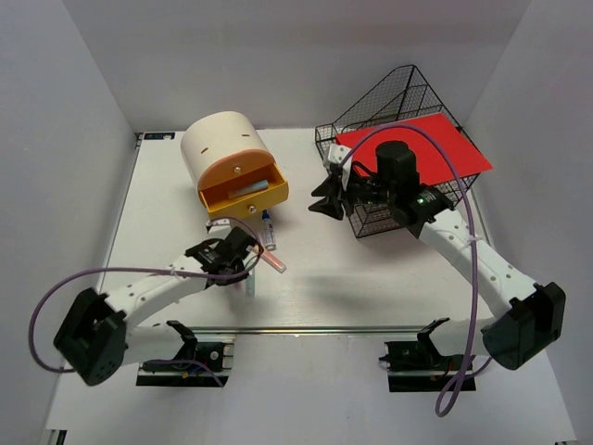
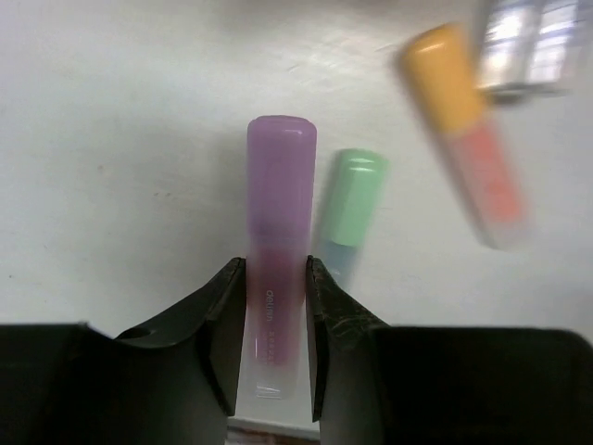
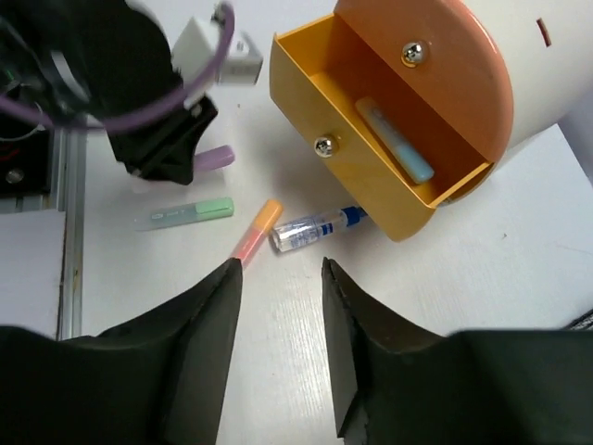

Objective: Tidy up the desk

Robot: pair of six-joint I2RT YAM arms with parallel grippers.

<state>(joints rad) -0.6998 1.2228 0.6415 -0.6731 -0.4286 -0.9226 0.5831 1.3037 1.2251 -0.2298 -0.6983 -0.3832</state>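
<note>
The desk [image 1: 371, 278] lies white beneath both arms. Over it the right gripper [image 3: 278, 273] stands part open, holding nothing. The left gripper [image 2: 276, 278] presses its fingers against both sides of a purple highlighter [image 2: 281, 185] lifted just off the desk.

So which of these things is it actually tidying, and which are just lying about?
Being tidied: purple highlighter, green highlighter, orange highlighter, blue-capped clear tube, open orange drawer, desk.
Lying about, apparently: black wire basket, red sheet across it.
</note>
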